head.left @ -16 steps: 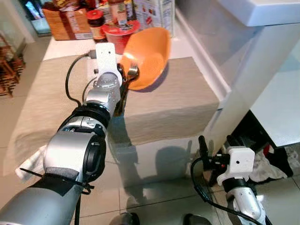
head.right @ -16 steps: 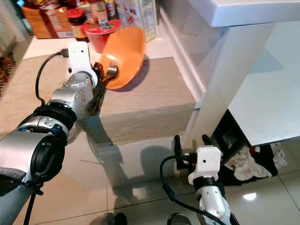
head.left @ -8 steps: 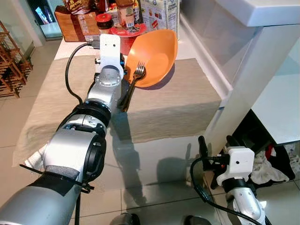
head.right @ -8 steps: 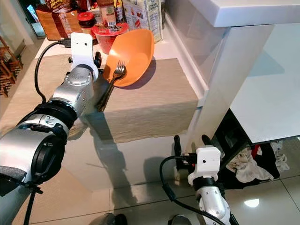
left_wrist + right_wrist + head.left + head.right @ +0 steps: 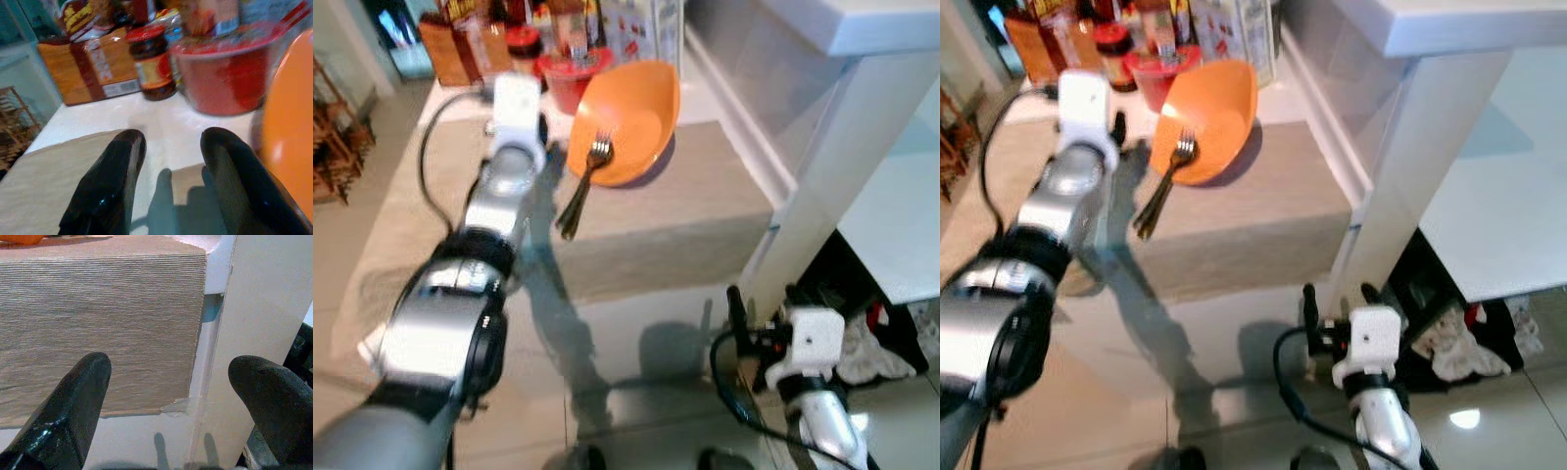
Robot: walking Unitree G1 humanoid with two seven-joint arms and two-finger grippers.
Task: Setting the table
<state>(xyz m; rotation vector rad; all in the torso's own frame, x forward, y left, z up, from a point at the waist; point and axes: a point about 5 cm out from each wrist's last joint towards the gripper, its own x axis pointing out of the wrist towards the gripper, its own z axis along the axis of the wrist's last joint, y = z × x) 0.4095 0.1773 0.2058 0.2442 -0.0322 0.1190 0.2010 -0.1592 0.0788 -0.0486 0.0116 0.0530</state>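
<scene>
An orange bowl [image 5: 631,113] stands on the beige cloth [image 5: 685,211] that covers the table. A metal fork [image 5: 579,186] lies on the cloth, its tines propped on the bowl's near rim. My left gripper [image 5: 541,125] hovers just left of the bowl, apart from the fork. In the left wrist view its fingers [image 5: 117,176] are open with nothing between them, and the bowl's edge [image 5: 288,122] sits beside them. My right gripper [image 5: 762,299] hangs low in front of the table's right corner, open [image 5: 176,367] and empty.
A red bowl [image 5: 225,73], a red-lidded jar [image 5: 151,61], a cardboard box [image 5: 93,68] and cartons crowd the table's far end. A white counter and pillar [image 5: 842,166] stand close on the right. A wooden rack [image 5: 333,137] is at the left; cloths [image 5: 891,352] lie on the floor.
One second ago my left gripper held the fork against the tilted bowl. It has let go and drawn back to the left. The fork now rests on the bowl's rim.
</scene>
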